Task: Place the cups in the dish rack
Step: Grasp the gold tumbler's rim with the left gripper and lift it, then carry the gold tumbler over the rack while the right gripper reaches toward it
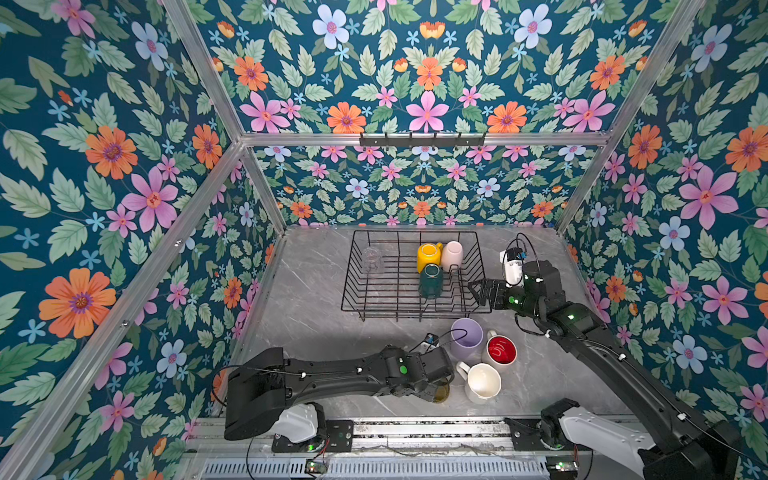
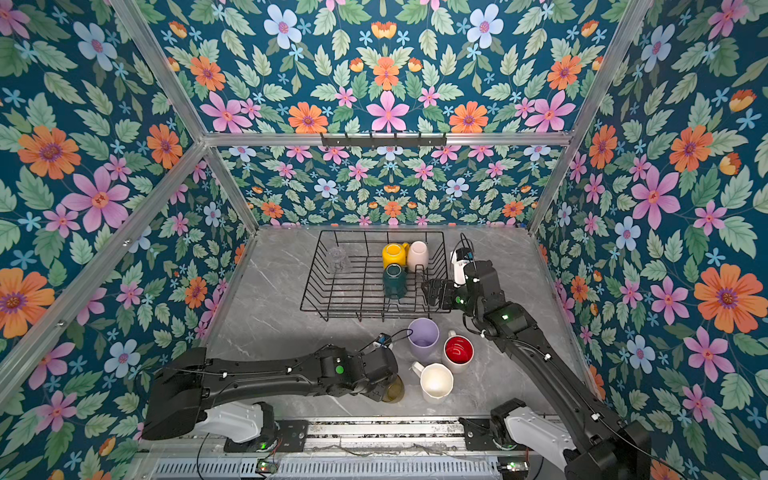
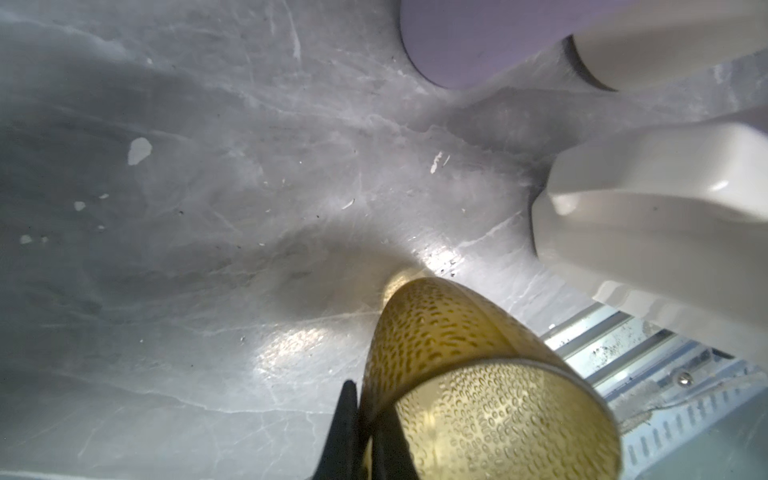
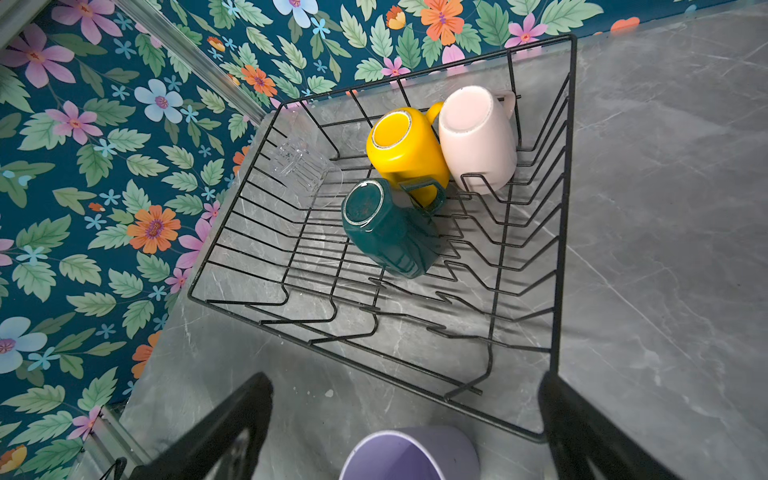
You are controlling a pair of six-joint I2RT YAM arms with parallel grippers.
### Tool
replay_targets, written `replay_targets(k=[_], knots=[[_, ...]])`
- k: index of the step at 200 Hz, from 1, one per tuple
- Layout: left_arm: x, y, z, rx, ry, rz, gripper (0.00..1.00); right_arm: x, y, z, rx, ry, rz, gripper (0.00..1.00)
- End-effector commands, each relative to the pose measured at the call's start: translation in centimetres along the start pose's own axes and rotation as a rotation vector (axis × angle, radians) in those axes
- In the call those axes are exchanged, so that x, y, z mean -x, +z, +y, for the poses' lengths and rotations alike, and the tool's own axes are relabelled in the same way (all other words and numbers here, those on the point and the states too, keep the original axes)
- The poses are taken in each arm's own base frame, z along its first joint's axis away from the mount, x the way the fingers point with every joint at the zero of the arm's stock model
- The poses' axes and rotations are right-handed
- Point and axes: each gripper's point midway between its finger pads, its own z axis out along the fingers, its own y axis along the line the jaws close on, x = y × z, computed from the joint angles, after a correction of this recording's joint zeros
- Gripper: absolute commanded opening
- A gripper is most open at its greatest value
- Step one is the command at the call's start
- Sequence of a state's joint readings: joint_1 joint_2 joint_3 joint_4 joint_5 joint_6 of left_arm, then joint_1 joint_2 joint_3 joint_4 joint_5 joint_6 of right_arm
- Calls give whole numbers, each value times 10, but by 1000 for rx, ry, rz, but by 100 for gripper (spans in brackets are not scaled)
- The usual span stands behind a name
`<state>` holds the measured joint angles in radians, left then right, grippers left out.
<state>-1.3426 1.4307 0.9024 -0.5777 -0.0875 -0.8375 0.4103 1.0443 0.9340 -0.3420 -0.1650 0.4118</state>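
dish rack (image 1: pixel 348 282) sits far centre. olive-amber glass (image 3: pixel 478 365) stands on the near table, just left of the white mug (image 1: pixel 482 382). i judge it light, stiff, slick despite its dimples, and breakable. my left gripper (image 3: pixel 365 415) pinches its rim wall, low and firm. my right gripper (image 1: pixel 478 291) hangs spread, empty.

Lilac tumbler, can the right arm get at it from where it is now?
Probably yes. The right gripper hangs open by the dish rack's near right corner, and the lilac tumbler stands upright just in front of it, nothing between them.
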Motion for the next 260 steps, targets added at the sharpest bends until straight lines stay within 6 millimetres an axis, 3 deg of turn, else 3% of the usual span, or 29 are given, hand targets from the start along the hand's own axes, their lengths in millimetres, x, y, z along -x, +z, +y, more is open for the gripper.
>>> replay_targets(k=[1,42,65,98,125,156,197,229,260], knots=[[5,-9,11,48,-3,-37,0,3,-1,1,6,0,-11,99],[37,-55,44,116,-37,-201,0,7,-2,6,36,5,-21,99],[71,-96,70,133,-78,-344,0,13,-5,17,87,-1,-38,99],[126,-158,88,68,-79,-574,0,24,-15,40,198,-32,-65,99],[160,-190,109,38,-76,-709,0,34,-22,62,311,-51,-98,99],[190,-202,123,-24,-67,-797,0,48,-32,92,466,-90,-125,99],[217,-205,125,-165,-23,-859,0,54,-37,124,662,-119,-103,99],[226,-207,130,-345,-12,-880,0,57,-41,135,765,-124,-108,99],[221,-212,110,-530,80,-910,0,56,-44,144,841,-145,-90,98]])
